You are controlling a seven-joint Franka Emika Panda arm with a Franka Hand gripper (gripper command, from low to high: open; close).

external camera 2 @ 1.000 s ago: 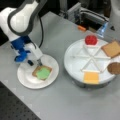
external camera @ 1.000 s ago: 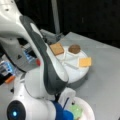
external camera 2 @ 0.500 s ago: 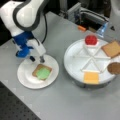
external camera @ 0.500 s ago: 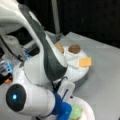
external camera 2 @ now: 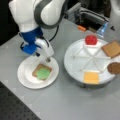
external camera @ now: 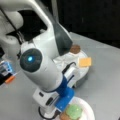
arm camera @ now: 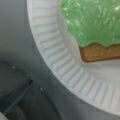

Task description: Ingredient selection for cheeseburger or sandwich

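While the gripper (external camera 2: 47, 59) hangs over the upper right edge of the white paper plate (external camera 2: 25, 77) in a front view, its fingers point down well above the rim, beside the top corner of the food there; whether the fingers are apart or together I cannot tell, and nothing shows between them. On that plate, at lower left of the frame, lies a toast-brown bread slice (external camera 2: 37, 69) with a green lettuce piece (external camera 2: 43, 74) resting on top of it, covering its lower right part. The wrist view shows the same pair close up: the lettuce (arm camera: 92, 22) fills the upper right, the bread edge (arm camera: 98, 53) peeks out below it, and the ribbed plate rim (arm camera: 55, 67) curves from top to lower right over the grey table (arm camera: 15, 50).

At right of a front view sits a round white divided tray (external camera 2: 75, 58), close beside the plate. Its compartments hold a red tomato (external camera 2: 91, 39) at the top, a second bread slice (external camera 2: 112, 48) at upper right, a brown round patty (external camera 2: 114, 68) at right, and a yellow cheese square (external camera 2: 91, 77) at the bottom.

From the opposite side, a front view is mostly filled by the white arm (external camera: 42, 67) with its blue fitting; the lettuce-topped bread (external camera: 72, 113) shows at the bottom edge, and the cheese (external camera: 85, 62) and patty (external camera: 75, 48) lie on the tray behind.
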